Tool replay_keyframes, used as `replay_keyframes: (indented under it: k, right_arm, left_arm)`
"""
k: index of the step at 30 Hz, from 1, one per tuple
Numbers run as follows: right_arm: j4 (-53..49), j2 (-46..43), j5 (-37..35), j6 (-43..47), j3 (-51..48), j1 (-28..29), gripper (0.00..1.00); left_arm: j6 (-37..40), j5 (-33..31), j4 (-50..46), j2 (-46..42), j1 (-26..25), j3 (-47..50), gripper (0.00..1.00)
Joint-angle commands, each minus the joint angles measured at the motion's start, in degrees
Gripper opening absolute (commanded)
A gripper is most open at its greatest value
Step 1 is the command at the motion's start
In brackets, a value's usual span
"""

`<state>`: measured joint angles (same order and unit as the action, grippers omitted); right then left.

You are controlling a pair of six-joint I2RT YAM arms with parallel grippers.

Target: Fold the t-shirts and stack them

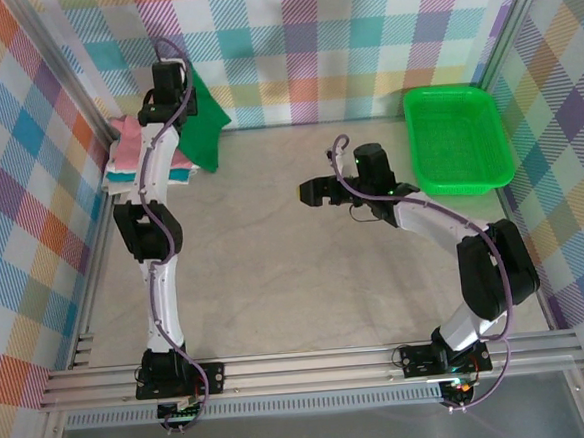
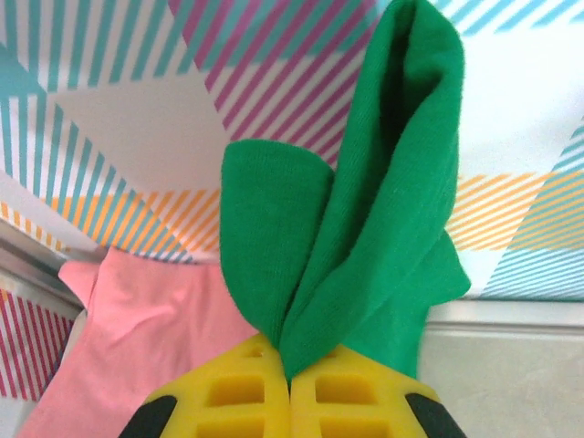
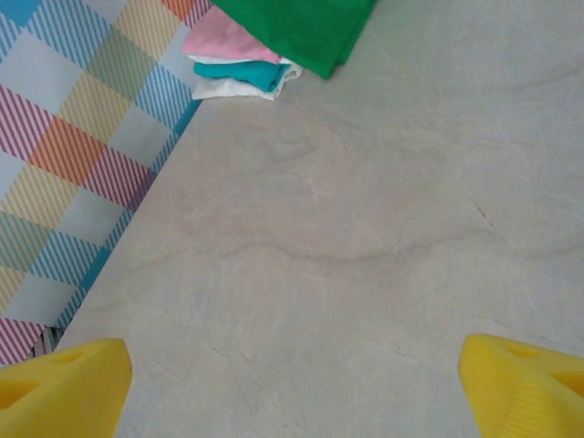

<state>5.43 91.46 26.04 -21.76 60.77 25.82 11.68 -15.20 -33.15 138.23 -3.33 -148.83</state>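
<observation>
Where your left gripper (image 2: 290,370) meets the cloth, its two yellow fingers (image 2: 228,392) are pressed tight together on a bunched fold of the dark green t-shirt (image 2: 365,228). From that pinch the shirt spreads outward in two soft lobes, in front of the checked wall (image 2: 119,128). Just left of the fingers, the pink shirt (image 2: 146,338) lies flat beneath the green cloth.

From above, you see this gripper at the far left corner of the table (image 1: 298,299), with the left arm stretched straight out from its base. The green shirt hangs from it as a folded panel, beside the stack that sits against the left wall.

Your right gripper (image 3: 292,388) has its jaws spread wide with nothing between them, and bare table shows between the two yellow fingertips (image 3: 64,383). Its camera looks across the table to the stack, which has pink on top, the teal shirt (image 3: 239,71) under it and the white shirt (image 3: 228,88) at the bottom. The green cloth covers the stack's far side in this view. Whether it rests on the stack, you cannot tell.

From above, the right gripper hovers over the middle of the table, pointing left, well apart from the stack. The bright green basket (image 1: 457,137) sits at the far right corner, near that arm's wrist.
</observation>
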Motion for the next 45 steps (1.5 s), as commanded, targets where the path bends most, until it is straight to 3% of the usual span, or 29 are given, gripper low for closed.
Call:
replay_keyframes:
  k: [1, 6, 16, 20, 23, 36, 37, 38, 39, 41, 45]
  right_arm:
    - [-1.07, 0.49, 0.54, -0.25, 0.85, -0.34, 0.93]
    - [-3.39, 0.12, -0.38, -0.57, 1.66, -0.34, 0.93]
    - [-7.08, -1.35, -0.82, -1.0, 2.16, -0.17, 0.93]
    - [-7.28, -2.23, -0.65, -1.36, 2.16, 0.14, 0.93]
    - [-7.84, -3.03, -0.55, -0.92, 2.38, 0.53, 0.94]
    - [-8.6, -2.02, 0.12, -1.48, 4.52, 1.29, 0.95]
    - [-8.52, -1.78, 0.31, -1.53, 4.72, 1.4, 0.95]
    - [-8.59, -1.66, 0.36, -1.66, 4.86, 1.49, 0.95]
    - [-8.58, -1.51, 0.54, -1.71, 5.0, 1.53, 0.95]
    - [-8.42, -1.55, 0.68, -1.55, 5.12, 1.68, 0.96]
    - [-8.94, -1.96, 0.06, -0.15, 5.89, 1.67, 0.96]
  left_arm:
    - [0.7, 3.64, -1.15, -0.62, 2.82, -4.01, 0.0]
    - [-0.62, 9.35, 0.36, 0.19, 7.23, -4.01, 0.0]
    - [-1.31, 10.23, 4.55, 5.29, 13.99, -6.41, 0.0]
    - [-0.22, 5.75, 8.17, 8.71, 15.3, -6.89, 0.0]
    - [-0.92, 3.95, 6.82, 12.83, 16.77, -12.4, 0.0]
    - [0.88, -4.63, 10.24, 15.13, 18.28, -12.41, 0.0]
    - [0.86, -4.54, 10.39, 15.07, 18.28, -12.44, 0.07]
    - [0.82, -3.6, 10.43, 14.97, 18.28, -12.36, 0.27]
    - [0.96, -2.13, 10.15, 14.66, 18.3, -12.38, 0.55]
    - [-0.04, -1.59, 9.53, 13.72, 18.15, -12.36, 0.99]
    - [-2.15, -0.18, 7.48, 10.45, 17.04, -12.4, 1.0]
